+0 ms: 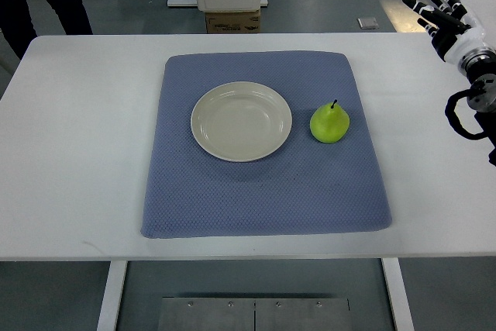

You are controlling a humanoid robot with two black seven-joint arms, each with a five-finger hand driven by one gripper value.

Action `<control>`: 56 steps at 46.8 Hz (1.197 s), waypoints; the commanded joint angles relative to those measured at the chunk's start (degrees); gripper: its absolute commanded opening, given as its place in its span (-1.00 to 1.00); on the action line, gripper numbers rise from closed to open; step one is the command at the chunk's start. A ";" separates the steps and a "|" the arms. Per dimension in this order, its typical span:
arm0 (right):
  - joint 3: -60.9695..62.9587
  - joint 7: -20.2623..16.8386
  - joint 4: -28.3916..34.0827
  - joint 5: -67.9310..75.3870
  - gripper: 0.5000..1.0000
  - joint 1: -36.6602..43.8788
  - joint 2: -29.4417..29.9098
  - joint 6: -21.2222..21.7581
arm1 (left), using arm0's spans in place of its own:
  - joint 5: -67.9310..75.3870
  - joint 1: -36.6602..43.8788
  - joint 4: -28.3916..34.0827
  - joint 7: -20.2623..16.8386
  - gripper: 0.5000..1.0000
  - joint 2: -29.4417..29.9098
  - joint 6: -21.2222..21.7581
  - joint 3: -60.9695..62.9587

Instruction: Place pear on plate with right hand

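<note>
We are seeing nothing done yet: the pear [329, 122] is sitting on the mat [263, 191] just right of the bare plate [241, 121], while our right hand [440, 10] is hovering upper right, fingers spread, holding nothing.

On the counter [70, 153] there is one blue mat [263, 191]. On the mat there is one plate [241, 121] and one green pear [329, 122]. One robot hand, the right hand [449, 17], shows at the upper right edge. Behind the counter stands one cardboard box [232, 21].
</note>
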 commanded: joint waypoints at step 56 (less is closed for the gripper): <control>-12.32 7.78 15.30 -11.91 1.00 -1.23 -10.58 14.00 | 0.01 0.01 0.00 0.00 1.00 0.00 -0.03 0.00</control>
